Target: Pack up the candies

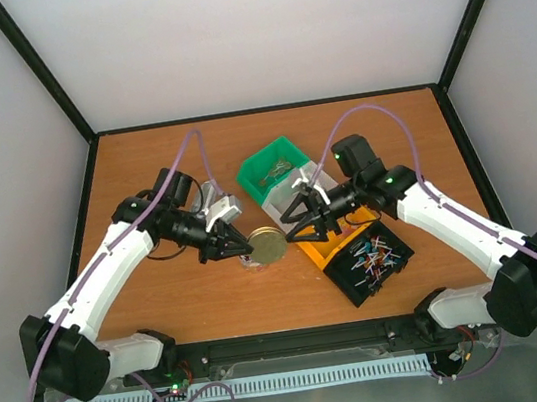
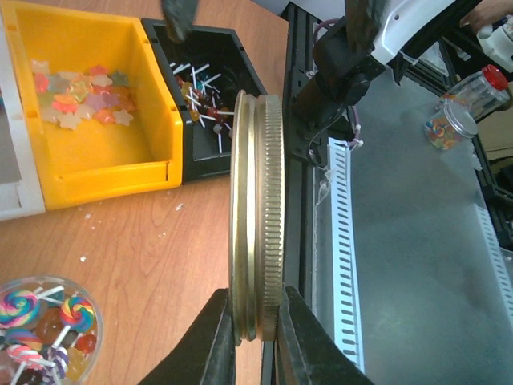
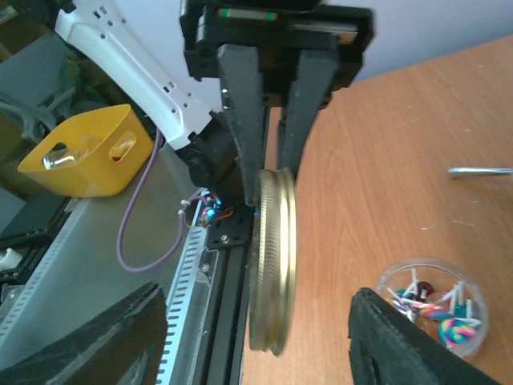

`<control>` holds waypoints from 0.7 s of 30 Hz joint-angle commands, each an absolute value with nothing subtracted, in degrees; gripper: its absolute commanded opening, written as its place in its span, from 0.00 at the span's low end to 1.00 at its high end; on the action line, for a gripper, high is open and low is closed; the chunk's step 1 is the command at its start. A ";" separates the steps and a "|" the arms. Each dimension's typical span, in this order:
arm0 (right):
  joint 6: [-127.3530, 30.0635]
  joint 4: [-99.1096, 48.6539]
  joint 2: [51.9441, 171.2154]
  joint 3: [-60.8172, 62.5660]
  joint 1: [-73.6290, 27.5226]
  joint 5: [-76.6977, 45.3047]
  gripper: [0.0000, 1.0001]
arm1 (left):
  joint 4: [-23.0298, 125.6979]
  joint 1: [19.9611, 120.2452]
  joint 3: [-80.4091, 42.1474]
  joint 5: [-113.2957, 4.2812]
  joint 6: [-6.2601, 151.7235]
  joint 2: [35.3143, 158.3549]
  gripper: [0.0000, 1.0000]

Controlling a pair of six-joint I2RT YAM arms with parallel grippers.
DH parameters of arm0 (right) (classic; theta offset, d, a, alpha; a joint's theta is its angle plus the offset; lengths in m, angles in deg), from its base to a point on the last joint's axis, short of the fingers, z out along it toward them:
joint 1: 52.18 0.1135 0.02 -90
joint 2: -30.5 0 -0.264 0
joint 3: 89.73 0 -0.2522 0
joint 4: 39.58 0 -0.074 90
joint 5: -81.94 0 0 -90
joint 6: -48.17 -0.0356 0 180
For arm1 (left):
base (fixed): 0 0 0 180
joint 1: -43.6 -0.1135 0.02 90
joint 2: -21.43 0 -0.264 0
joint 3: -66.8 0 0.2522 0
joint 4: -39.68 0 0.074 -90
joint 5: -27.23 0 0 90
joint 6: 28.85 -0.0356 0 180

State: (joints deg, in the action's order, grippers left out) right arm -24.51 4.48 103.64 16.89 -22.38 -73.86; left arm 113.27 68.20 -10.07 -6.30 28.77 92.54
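My left gripper [image 1: 242,248] is shut on a gold metal lid [image 1: 268,246], held on edge; the left wrist view shows its fingers pinching the rim [image 2: 256,216]. A small clear round jar [image 2: 40,329] holding candies stands on the table beside the lid, and also shows in the right wrist view [image 3: 433,305]. My right gripper [image 1: 300,227] is open and empty, its jaws spread wide either side of the lid [image 3: 272,265] without touching it. More candies [image 1: 370,259] with white sticks lie in the black bin [image 1: 399,264]. Star-shaped candies [image 2: 80,96] lie in the yellow bin [image 2: 104,172].
A green bin [image 1: 272,168] and a white bin [image 1: 283,196] stand behind the yellow one [image 1: 318,250]. A metal scoop [image 1: 219,206] lies by the left arm; its handle [image 3: 481,171] shows in the right wrist view. The table's front rail [image 1: 300,343] runs close below.
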 commanded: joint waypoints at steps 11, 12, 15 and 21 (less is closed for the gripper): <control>-29.75 -0.11 110.77 14.99 -17.16 -71.19 0.52 | 123.49 63.91 -14.52 1.59 17.56 97.27 0.02; -30.45 -0.94 111.17 14.94 -17.14 -71.38 0.48 | 124.13 63.91 -14.73 1.56 16.55 97.62 0.02; -32.04 -1.38 112.01 14.43 -17.11 -72.34 0.36 | 124.82 62.75 -14.77 1.61 15.66 98.26 0.02; -37.33 -4.41 113.92 14.60 -17.11 -73.43 0.04 | 121.61 57.28 -14.31 1.87 18.22 98.01 0.06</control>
State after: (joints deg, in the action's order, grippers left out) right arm -33.19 -0.98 112.47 15.91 -17.46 -72.28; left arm 122.67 60.16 -12.43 -0.16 18.78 98.68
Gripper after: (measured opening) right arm 0.107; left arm 0.139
